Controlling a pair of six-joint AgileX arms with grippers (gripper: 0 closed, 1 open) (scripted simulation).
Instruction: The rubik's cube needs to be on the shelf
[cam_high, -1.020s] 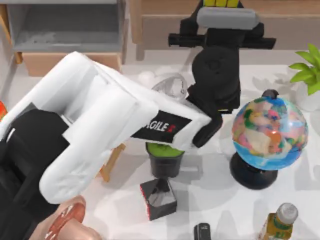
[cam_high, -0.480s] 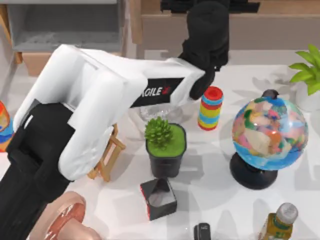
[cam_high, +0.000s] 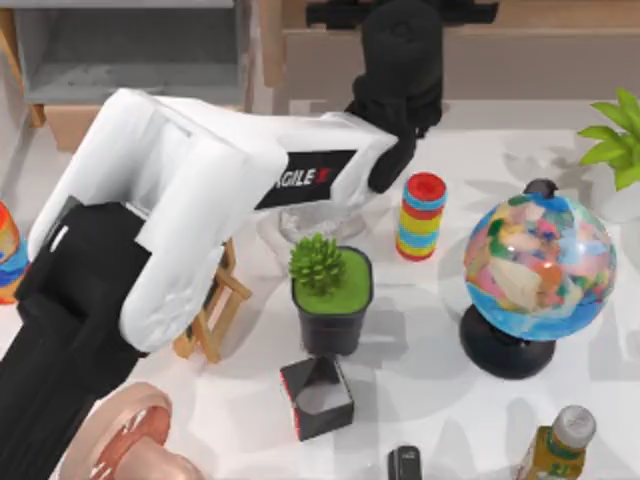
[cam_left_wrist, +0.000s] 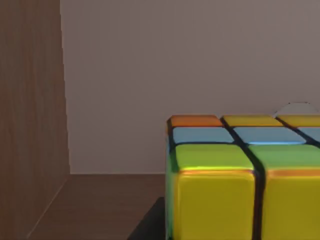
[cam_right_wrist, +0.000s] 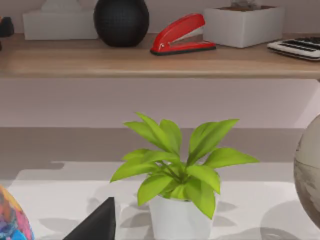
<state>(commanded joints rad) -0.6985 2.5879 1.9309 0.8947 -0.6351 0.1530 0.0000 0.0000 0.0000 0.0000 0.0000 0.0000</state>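
One wrist view alone reveals the rubik's cube (cam_left_wrist: 235, 180) inside the shelf (cam_high: 520, 60); jaws' state unclear.

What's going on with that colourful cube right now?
Left pincer reaching over the shelf, fingers hidden. Rubik's cube close under its camera, wooden board beneath, panel behind. Nothing seen blocking.

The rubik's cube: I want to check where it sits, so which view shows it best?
The left wrist view: the rubik's cube appears up close, resting on a brown wooden board. In the top view the left arm's black wrist covers that spot at the shelf.
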